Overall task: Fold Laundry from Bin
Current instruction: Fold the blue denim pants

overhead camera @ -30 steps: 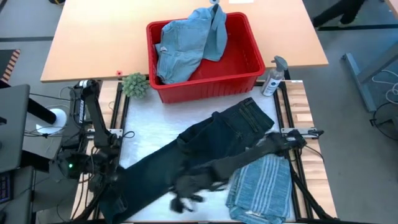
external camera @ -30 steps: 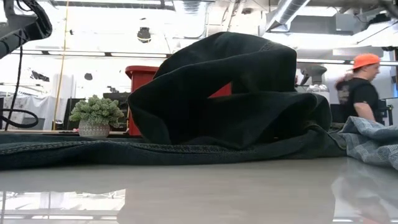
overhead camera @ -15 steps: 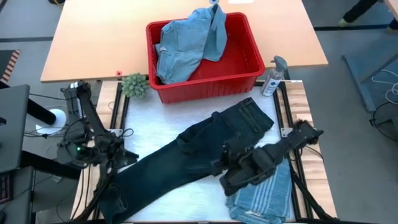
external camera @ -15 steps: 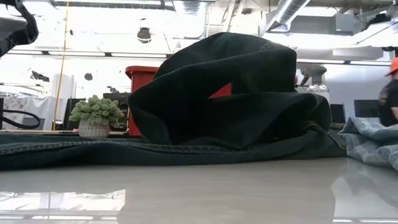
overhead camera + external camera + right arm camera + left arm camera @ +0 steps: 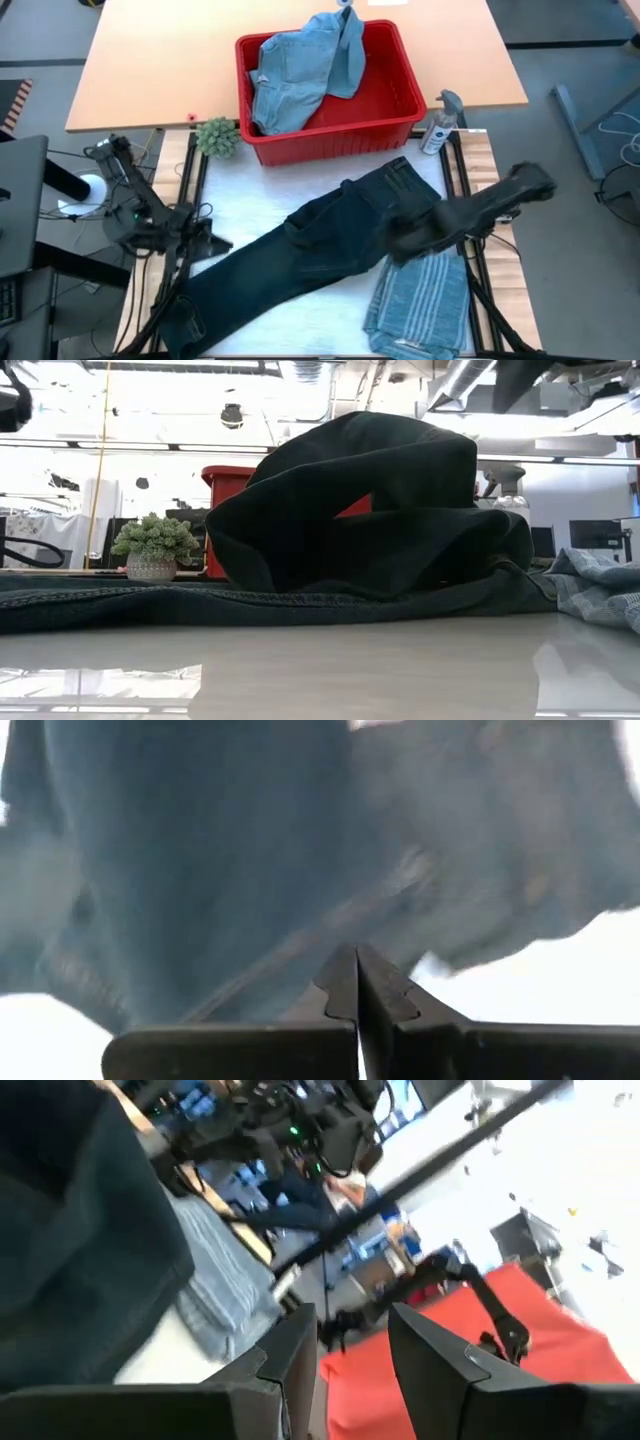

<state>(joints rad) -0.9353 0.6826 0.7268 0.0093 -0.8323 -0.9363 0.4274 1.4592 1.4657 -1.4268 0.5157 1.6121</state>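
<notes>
The dark navy trousers (image 5: 300,250) lie spread out slantwise on the white table, waist (image 5: 400,182) toward the bin; in the low view they bulge up in a heap (image 5: 360,510). A folded blue-grey striped towel (image 5: 420,300) lies at the near right. The red bin (image 5: 395,105) at the far side holds light blue denim pieces (image 5: 300,65). My right gripper (image 5: 397,243) hovers shut over the trousers beside the towel, touching nothing (image 5: 357,982). My left gripper (image 5: 215,243) stands open at the table's left edge, nothing between its fingers (image 5: 352,1355).
A small potted plant (image 5: 217,137) stands left of the bin and a spray bottle (image 5: 440,122) right of it. A wooden table (image 5: 150,60) lies beyond. Bare white surface (image 5: 310,325) shows near the front edge.
My right gripper has swept from the near middle of the table toward the right and far side, rolling and tipping as it went, and stays shut. My left gripper has swung from the near left corner along the left edge and risen a little. The trousers have kept still.
</notes>
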